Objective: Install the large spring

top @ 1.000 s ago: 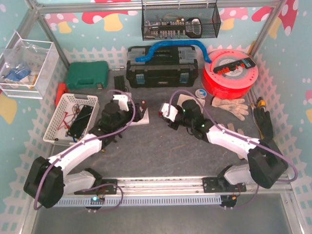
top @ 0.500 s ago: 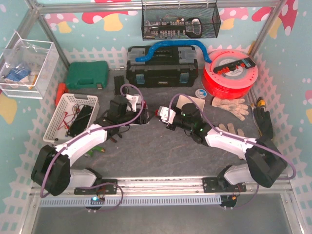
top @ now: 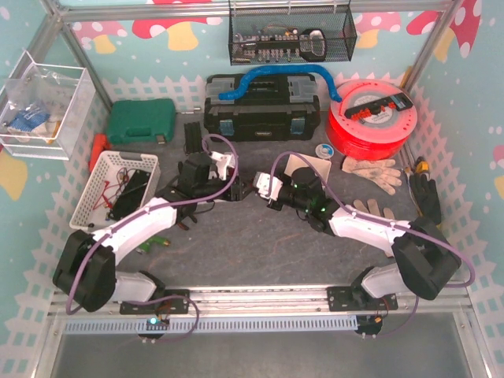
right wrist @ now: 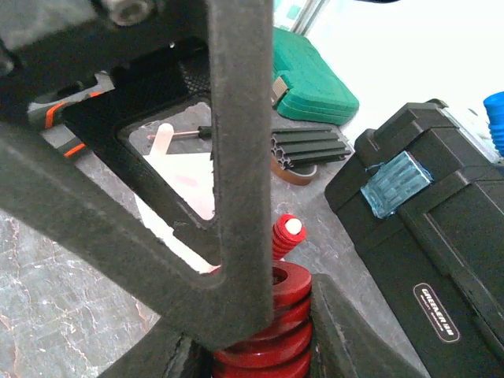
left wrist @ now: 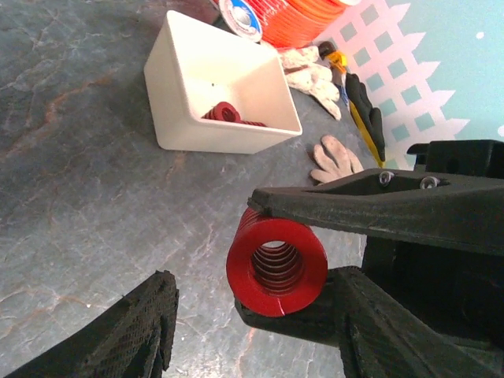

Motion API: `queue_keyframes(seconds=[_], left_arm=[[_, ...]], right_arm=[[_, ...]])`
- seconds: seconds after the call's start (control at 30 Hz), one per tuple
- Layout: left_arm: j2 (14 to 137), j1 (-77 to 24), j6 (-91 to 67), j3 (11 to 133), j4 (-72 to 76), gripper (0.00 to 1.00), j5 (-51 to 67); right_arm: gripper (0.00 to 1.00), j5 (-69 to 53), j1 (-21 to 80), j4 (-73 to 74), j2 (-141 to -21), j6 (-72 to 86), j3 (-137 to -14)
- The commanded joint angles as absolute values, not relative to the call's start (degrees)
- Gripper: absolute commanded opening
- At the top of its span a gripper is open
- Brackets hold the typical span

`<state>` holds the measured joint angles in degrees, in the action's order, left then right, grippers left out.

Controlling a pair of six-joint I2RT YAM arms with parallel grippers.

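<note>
Two grippers meet: my right gripper [right wrist: 264,335] clamps the large red coil spring [left wrist: 276,268]; my left gripper [left wrist: 252,315] stands wide around it. Close squarely across the coils.

A large red coil spring [left wrist: 276,268] faces the camera end-on, pinched between the smooth black fingers of the right gripper [left wrist: 264,256], one above it and one below. The left gripper [left wrist: 256,315] has its textured black fingers [left wrist: 134,335] spread wide, one on either side of the spring. Beyond, on the grey marbled counter [left wrist: 79,157], a white rectangular plastic bin [left wrist: 197,118] holds small red parts [left wrist: 224,113]. Pale fabric work gloves [left wrist: 335,157] lie near it.
</note>
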<state>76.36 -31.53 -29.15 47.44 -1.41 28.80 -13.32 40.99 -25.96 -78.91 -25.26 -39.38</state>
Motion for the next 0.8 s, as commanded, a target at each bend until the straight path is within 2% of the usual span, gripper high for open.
queue_keyframes(seconds=[0.0,0.4,0.5,0.67,0.77], left_arm=[[78.16,-31.74,-29.33,49.3,-1.01,0.56,31.51],[79.33,-31.9,-30.71,50.33,0.88,0.49,34.73],[79.46,-31.83,-31.0,50.28,0.88,0.41,35.47],[79.37,-31.74,-31.35,49.95,0.66,0.2,36.14],[79.04,-31.77,-31.26,49.82,-0.24,0.08,35.54]], right_arm=[[0.0,-13.44,41.57,-30.37,-78.66,-25.63,-38.4],[0.0,-14.78,42.36,-30.64,-79.48,-26.14,-38.4],[0.0,-14.15,42.45,-30.27,-79.99,-26.35,-38.47],[0.01,-13.81,42.5,-29.55,-81.01,-26.04,-38.55],[0.19,-11.29,42.54,-28.89,-81.38,-24.79,-38.37]])
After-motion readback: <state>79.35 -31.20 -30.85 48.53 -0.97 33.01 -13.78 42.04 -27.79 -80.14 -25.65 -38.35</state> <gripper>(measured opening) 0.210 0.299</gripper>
